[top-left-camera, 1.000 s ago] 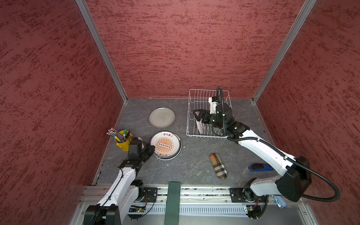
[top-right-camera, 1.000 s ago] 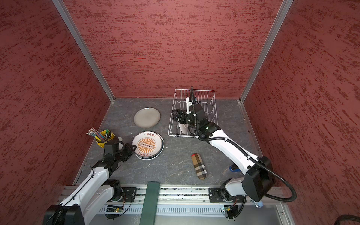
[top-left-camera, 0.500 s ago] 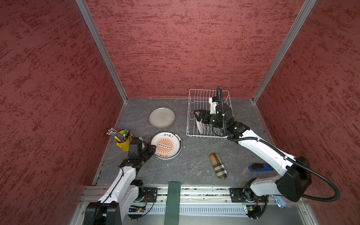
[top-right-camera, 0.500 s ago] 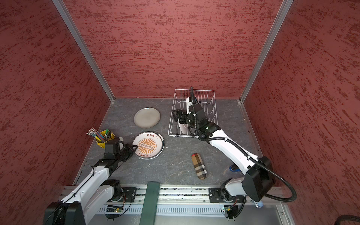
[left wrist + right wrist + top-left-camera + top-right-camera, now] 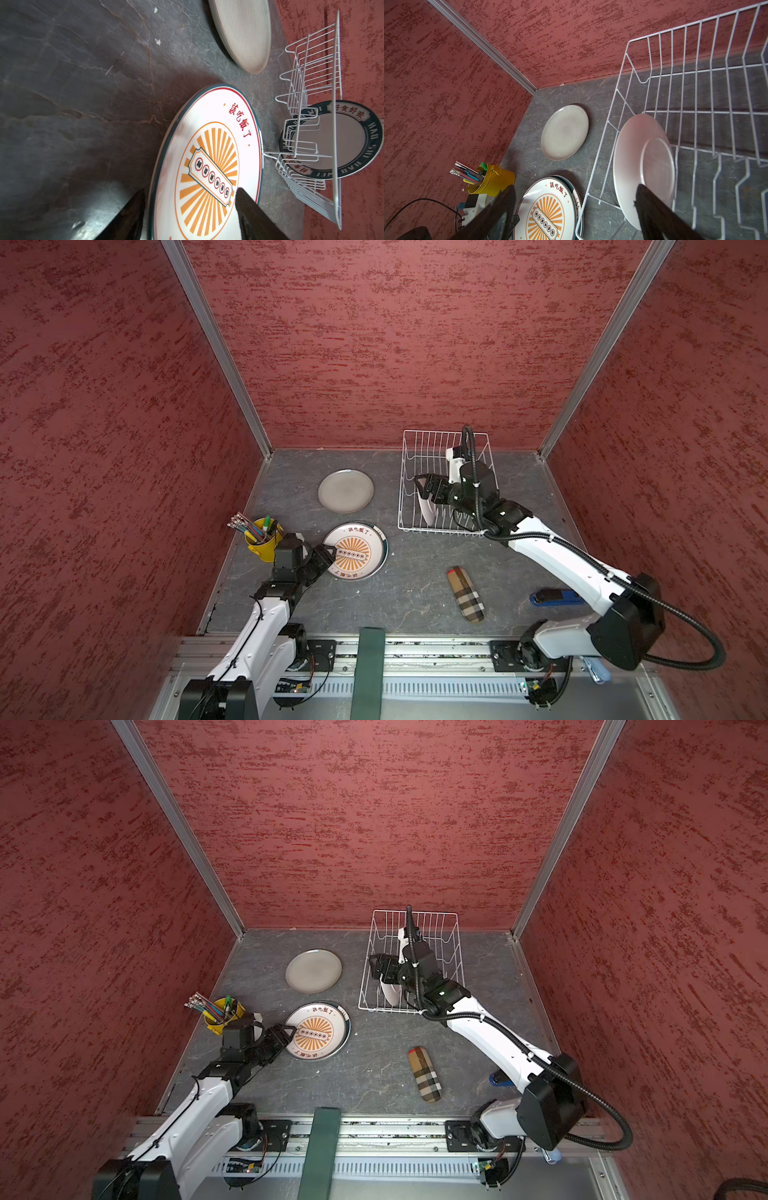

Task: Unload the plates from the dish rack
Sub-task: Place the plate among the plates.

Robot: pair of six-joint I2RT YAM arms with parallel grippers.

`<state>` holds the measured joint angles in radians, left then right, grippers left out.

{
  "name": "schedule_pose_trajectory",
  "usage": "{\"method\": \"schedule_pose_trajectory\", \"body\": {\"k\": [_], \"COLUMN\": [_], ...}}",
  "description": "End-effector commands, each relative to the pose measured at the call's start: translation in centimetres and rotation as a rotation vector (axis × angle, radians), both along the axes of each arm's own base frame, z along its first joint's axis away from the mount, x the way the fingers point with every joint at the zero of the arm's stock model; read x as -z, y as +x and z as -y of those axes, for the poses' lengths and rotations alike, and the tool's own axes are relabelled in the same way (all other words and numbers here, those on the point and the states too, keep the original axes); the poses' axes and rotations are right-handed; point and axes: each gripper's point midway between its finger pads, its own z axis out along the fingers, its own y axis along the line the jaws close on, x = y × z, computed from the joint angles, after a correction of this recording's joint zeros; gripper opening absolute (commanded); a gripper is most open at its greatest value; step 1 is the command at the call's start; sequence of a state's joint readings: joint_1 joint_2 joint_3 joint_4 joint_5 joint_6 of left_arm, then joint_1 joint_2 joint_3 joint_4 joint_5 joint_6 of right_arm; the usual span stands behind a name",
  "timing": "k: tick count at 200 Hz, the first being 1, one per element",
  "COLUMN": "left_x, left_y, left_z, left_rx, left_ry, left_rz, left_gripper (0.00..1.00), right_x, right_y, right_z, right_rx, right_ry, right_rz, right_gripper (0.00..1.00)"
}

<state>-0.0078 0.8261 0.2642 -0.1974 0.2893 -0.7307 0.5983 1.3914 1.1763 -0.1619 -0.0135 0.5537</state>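
Sunburst plate (image 5: 354, 551) — left fingers (image 5: 249, 212) now apart astride its rim, earlier shut; right fingers (image 5: 654, 209) still wide.

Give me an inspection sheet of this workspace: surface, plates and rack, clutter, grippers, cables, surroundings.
Surface: grey stone-look tabletop, a few white specks.
Job's things: dish rack holds one lettered-rim plate on edge; grey plate lies flat; sunburst plate lies atop at least one more.
Clutter: yellow cup of pens, plaid case, blue tool partly behind the right arm.
Grippers: left gripper open, astride the sunburst plate's rim; right gripper open at the lettered-rim plate.
Cables: black hose loops off the right arm; thin cable along the left arm.
Surroundings: red textured walls, metal rail in front.
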Motion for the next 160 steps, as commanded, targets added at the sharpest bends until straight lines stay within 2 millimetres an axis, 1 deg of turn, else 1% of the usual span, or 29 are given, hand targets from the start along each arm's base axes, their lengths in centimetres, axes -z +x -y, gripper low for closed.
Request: {"method": "schedule_pose_trajectory", "body": {"k": [1, 24, 51, 74, 97, 118, 140, 160], "left_x": [-0.9, -1.2, -0.9, -1.2, -1.9, -1.7, -1.4, -1.6], "left_y": [0.3, 0.6, 0.9, 1.2, 1.5, 1.8, 1.9, 1.9], "left_z": [-0.5, -0.3, 0.0, 0.4, 1.2, 1.7, 1.6, 1.5], "left_rx": [0.013, 0.036, 0.070, 0.099, 0.124, 0.137, 0.139, 0.137], "left_ry": [0.062, 0.087, 0.133, 0.191, 0.229, 0.228, 0.239, 0.247], "left_rz": [0.014, 0.011, -0.011, -0.017, -0.001, -0.007, -0.024, -0.019], "left_gripper": [0.72, 0.73, 0.73, 0.74, 0.74, 0.75, 0.75, 0.76], "right_x": [-0.9, -0.8, -0.6, -0.5, -0.5, -0.4, -0.6, -0.6], "right_y": [0.2, 0.3, 0.4, 0.4, 0.3, 0.3, 0.2, 0.2], "right_z": [1.0, 1.0, 0.9, 1.0, 1.2, 1.2, 1.3, 1.4], "right_rx": [0.034, 0.036, 0.034, 0.038, 0.044, 0.043, 0.043, 0.048], "right_ry": [-0.007, -0.009, -0.012, -0.017, -0.022, -0.021, -0.021, -0.031], "right_rz": [0.027, 0.028, 0.026, 0.025, 0.027, 0.026, 0.030, 0.032], "right_gripper": [0.90, 0.91, 0.91, 0.91, 0.91, 0.91, 0.91, 0.91]}}
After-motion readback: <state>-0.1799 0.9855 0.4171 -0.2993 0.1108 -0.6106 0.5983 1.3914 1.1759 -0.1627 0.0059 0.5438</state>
